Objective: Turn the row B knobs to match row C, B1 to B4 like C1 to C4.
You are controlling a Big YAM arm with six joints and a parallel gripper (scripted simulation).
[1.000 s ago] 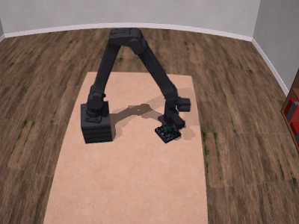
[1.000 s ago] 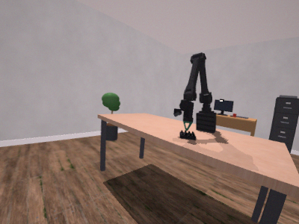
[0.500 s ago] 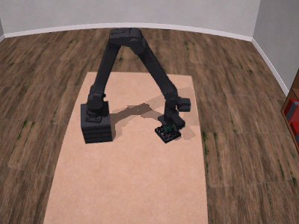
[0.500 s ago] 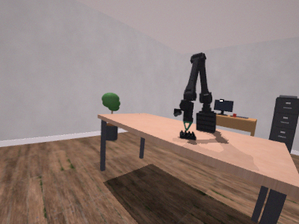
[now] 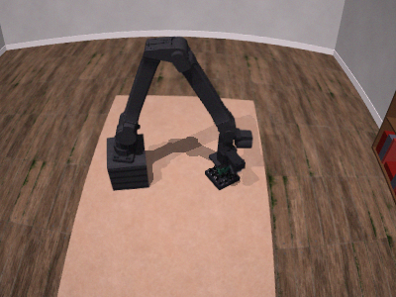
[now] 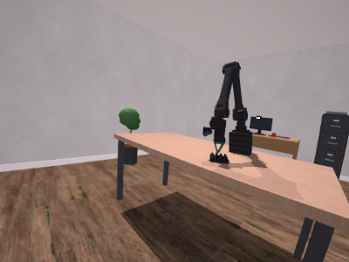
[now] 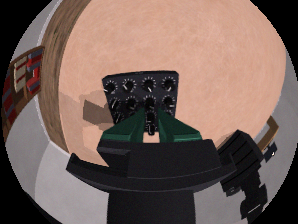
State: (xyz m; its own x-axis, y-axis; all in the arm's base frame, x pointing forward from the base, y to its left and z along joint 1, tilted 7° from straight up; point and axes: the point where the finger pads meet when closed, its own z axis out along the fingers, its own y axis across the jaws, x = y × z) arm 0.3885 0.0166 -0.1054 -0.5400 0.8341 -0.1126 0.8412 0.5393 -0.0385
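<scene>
We cannot see the near part of the black knob box [image 5: 220, 186] [image 6: 219, 161] [image 7: 139, 94] in the wrist view, where the green-fingered black gripper [image 5: 222, 170] [image 6: 218, 151] [image 7: 151, 111] covers it. The printed names are too small for us to read, and we cannot make out the socket, so we cannot tell front from rear. Some white knob lines show, but we cannot match them to marks.

The gripper is slightly open, its tips low over the box with a dark knob showing in the gap; we see no grip on it, and contact is unclear. The box stands upright on the pale wood table [image 5: 173, 228] [image 6: 174, 146] [image 7: 225, 60], well apart from the black base block [image 5: 130, 175] [image 6: 240, 142]. From above, its sides run slantwise to the table edges; we cannot tell a long axis. Around lie a brown plank floor [image 5: 317, 213] [image 6: 83, 223] and grey walls [image 5: 198, 17] [image 6: 65, 87].

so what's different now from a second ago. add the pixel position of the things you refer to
Nothing visibly changed: the arm [image 5: 205, 89] [image 6: 226, 89] keeps its pose, with the green fingers down at the knob box [image 5: 216, 182] [image 6: 219, 161] [image 7: 140, 75], which sits in the same spot on the table [image 5: 173, 238] [image 6: 174, 146] [image 7: 225, 60].
</scene>
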